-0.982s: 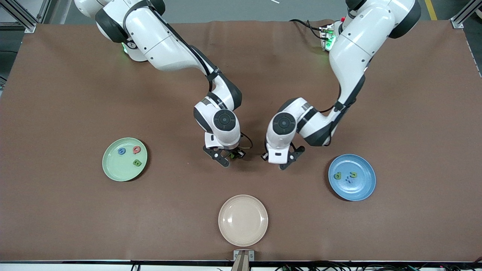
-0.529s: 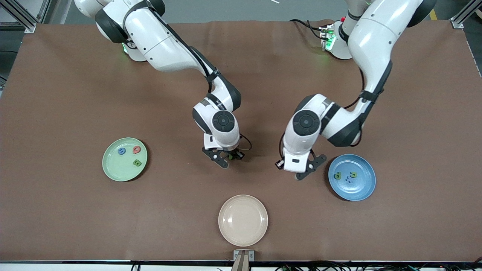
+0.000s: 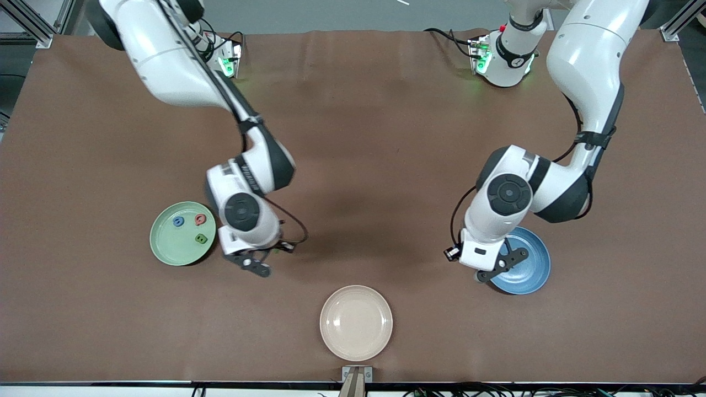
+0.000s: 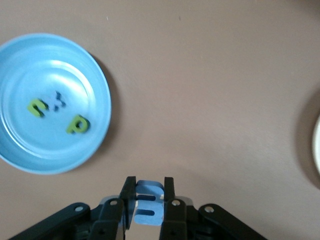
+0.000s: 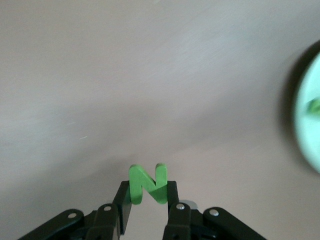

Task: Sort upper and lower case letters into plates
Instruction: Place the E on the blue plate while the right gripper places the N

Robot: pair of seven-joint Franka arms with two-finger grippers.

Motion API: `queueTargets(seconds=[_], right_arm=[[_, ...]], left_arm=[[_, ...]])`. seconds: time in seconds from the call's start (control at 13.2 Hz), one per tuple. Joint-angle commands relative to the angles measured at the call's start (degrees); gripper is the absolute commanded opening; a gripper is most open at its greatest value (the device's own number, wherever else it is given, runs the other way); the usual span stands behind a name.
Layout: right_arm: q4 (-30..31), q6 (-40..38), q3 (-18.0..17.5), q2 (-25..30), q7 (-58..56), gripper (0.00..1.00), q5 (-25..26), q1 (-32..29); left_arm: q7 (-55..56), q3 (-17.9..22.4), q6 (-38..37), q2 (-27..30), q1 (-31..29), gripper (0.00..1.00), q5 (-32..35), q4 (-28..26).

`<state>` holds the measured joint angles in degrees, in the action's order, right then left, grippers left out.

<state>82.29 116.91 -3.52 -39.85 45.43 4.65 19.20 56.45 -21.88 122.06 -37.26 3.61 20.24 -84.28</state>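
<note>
Brown bench (image 3: 386, 138): left hand (image 4: 148, 192) pinched blue letter (image 4: 148, 202) by blue plate (image 3: 538, 262); right hand (image 5: 149, 197) pinched green N (image 5: 147, 184) beside green plate (image 3: 168, 245).

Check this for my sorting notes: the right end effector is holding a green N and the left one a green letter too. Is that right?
Not quite. The right end effector does hold a green N, but the left end effector holds a light blue letter, not a green one, as the left wrist view shows. That letter's shape is partly hidden by the fingers.
</note>
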Motion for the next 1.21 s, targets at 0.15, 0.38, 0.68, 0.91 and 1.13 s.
queueTargets(seconds=[0.15,0.38,0.68,0.91,1.13], right_arm=[[21.4,9.7,-1.2,11.4,-21.6,0.0,-0.4,-12.3],[25.1,15.0,-1.3,11.2,-31.3,0.0,-0.4,-18.1],[28.0,21.1,-1.2,10.5,-36.6,0.0,-0.3,-21.3],[28.4,22.2,-1.3,9.4,-39.1,0.01,-0.4,-22.8],[29.1,22.2,-1.2,9.4,-39.1,0.02,-0.4,-23.1]], left_arm=[[-11.6,-0.2,-0.9,2.0,-5.4,0.0,0.9,-0.4],[-16.1,-0.3,-0.9,2.1,-7.9,0.0,0.9,-0.5],[-23.9,-0.2,-0.9,1.3,-11.2,0.0,1.0,-1.7],[-30.0,-0.2,-0.9,0.7,-13.5,0.0,1.0,-2.6],[-34.8,-0.2,-0.8,0.5,-14.8,0.0,0.4,-2.2]])
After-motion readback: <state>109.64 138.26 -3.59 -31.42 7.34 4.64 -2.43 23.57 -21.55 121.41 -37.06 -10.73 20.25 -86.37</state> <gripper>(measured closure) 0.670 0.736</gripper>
